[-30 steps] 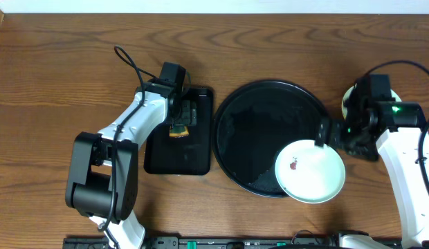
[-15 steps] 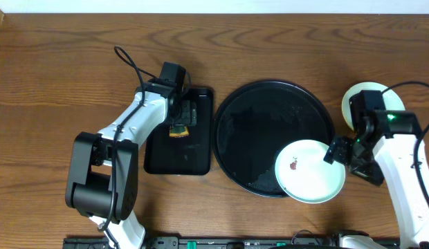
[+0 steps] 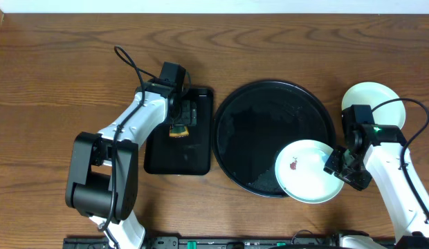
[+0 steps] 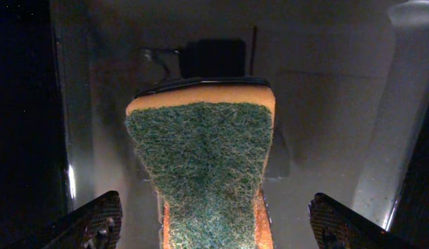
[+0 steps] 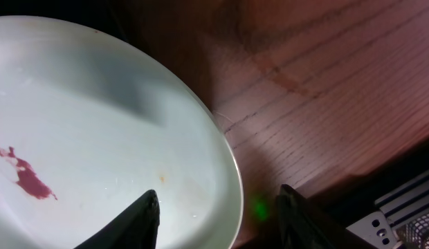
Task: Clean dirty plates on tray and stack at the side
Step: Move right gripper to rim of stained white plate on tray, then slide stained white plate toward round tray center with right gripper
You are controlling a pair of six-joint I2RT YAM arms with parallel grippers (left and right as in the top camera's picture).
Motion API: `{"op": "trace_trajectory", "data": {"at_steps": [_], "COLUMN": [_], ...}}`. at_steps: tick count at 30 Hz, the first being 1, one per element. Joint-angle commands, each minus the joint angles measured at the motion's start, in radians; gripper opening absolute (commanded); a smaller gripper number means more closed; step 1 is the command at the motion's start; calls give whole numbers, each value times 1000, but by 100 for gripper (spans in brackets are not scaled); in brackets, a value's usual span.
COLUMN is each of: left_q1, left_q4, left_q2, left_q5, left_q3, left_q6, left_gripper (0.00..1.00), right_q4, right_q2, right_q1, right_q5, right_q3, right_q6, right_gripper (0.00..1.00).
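Overhead looks straight down; close right wrist shares the plate (image 3: 310, 171).

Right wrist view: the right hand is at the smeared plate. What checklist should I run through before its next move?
1. The right hand straddles the rim of the smeared plate: ok.
2. Fingers closed on that rim: not ok, both stand clear of it.
3. Plate clean: not ok, a reddish smear shows.
4. The left hand open around the sponge: ok.
5. Sponge held: not ok, it sits free in the rectangular tray.
6. A pale plate already beside the round tray: ok.
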Motion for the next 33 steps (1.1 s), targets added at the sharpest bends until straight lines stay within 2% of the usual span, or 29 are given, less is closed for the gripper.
{"op": "trace_trajectory", "data": {"at_steps": [1,3,13,15,18,20,30,33], "left_q1": [2,2,2,2,2,2,2,2], "left_q4": [-3,-3,5,5,5,4,4,4], "left_q2": [5,5,5,5,5,5,5,5], "left_q5": [6,6,6,6,6,6,6,6], "left_q3": [-7,-7,-7,-7,-7,-7,-7,-7], "left_q6": [6,6,6,6,6,6,6,6], "left_gripper": [87,87,87,87,87,87,87,87], "right_q4": [12,28,71,89,104,112,134,175], "right_q2": [-10,-10,-10,-10,-10,-10,-10,-10], "right_q1": [-3,-3,-3,-3,-3,-3,-3,-3], "right_q5": [3,6,6,6,6,6,6,-42], "right_q3": [-26,-47,-126,-142,-148,-148,-131,-101], "right_q6": [27,42,70,70,69,69,53,-45], "right_gripper": [48,37,33,27,9,1,1,1]}}
